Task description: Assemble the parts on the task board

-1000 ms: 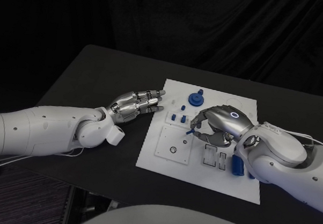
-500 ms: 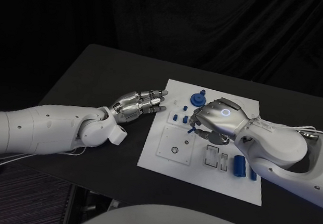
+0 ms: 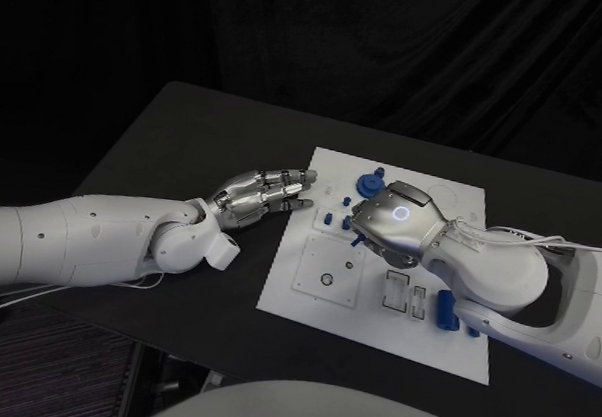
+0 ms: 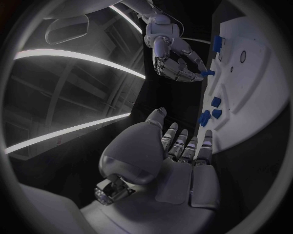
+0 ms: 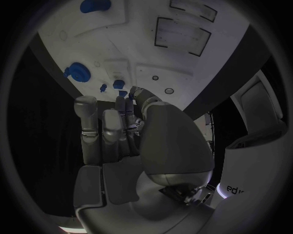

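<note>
While the right hand [image 3: 394,218] hides its grasp overhead, the left wrist view shows it pinching a blue part [image 4: 207,73]; left hand [image 3: 259,196] empty, fingers extended.

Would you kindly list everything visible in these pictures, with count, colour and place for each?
table: one, black, under everything.
task board: one, white, mid-table, with rectangular recesses and small holes.
round part: one, blue, at the board's far end, beside the right hand.
small parts: a few, blue, near the board's left edge by the left hand's fingertips.
long part: one, blue, on the board's right side by the right forearm; another blue piece sits just beyond it.
left hand: silver, beside the board's left edge, holding nothing.
right hand: silver, over the board's far half; the left wrist view shows a small blue piece at its fingertips.
</note>
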Motion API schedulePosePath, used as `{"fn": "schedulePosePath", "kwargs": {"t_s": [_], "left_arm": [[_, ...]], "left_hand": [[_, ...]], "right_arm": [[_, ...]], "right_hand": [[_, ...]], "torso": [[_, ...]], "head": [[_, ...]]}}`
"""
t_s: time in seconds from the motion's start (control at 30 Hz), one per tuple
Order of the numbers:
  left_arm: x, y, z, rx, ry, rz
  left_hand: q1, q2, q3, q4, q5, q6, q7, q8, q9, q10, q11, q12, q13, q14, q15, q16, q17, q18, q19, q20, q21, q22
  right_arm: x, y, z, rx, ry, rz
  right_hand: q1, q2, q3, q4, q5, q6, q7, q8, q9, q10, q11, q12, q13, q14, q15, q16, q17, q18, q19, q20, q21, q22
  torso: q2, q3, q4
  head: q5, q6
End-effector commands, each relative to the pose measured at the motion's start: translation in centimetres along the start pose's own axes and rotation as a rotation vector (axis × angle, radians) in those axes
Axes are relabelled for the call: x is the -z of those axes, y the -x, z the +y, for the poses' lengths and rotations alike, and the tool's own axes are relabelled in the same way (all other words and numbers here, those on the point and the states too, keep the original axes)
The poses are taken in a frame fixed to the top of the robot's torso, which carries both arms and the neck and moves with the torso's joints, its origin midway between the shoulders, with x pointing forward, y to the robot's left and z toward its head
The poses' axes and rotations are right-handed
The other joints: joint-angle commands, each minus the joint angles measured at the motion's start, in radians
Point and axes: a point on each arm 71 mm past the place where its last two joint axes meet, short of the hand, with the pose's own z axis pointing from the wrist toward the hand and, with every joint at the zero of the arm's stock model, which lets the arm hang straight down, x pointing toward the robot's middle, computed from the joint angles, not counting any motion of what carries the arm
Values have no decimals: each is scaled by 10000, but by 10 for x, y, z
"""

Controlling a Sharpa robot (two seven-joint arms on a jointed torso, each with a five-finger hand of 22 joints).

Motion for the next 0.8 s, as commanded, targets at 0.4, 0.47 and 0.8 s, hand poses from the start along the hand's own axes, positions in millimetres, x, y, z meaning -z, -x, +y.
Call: {"fn": "schedulePosePath", "kwargs": {"t_s": [0.4,0.47,0.8], "left_arm": [[9,-19,-14,-1206,-1451,40],[10,-22,-15,-1290,-1387,75],[5,-38,-6,-1538,-242,712]], "left_hand": [[175,-756,1585,81,816,2521,580,486,140,3754,-18,7261,4091,5080,-487,10177,5555,-46,4911,-402,5501,4264],[68,-980,2082,257,840,2855,672,555,136,3662,-232,8383,5341,5279,-592,11862,6612,85,5190,-643,6813,5300],[-590,-1866,4243,1187,708,3554,771,771,239,13831,-869,13475,15186,14621,-1215,15155,15394,-889,10623,-1148,13036,10539]], "right_arm": [[7,0,-8,-449,-511,-1096],[7,0,-9,-529,-534,-1191],[7,-4,-14,-1338,-745,-1403]], "right_hand": [[-216,16,-14,-2,-79,-32,10,-94,67,183,-47,-15,148,242,-72,269,311,-42,257,-18,606,1042],[-224,17,-12,-4,-82,-27,12,-98,77,195,-50,-10,168,277,-79,302,341,-55,306,-24,696,1063],[-259,20,6,-9,-148,55,-6,-103,149,298,-92,22,289,486,-138,508,547,-125,563,-70,1148,1164]], "torso": [[15,14,-2],[12,19,-1],[-21,35,-12]], "head": [[-79,-2],[-87,-2],[-102,-2]]}}
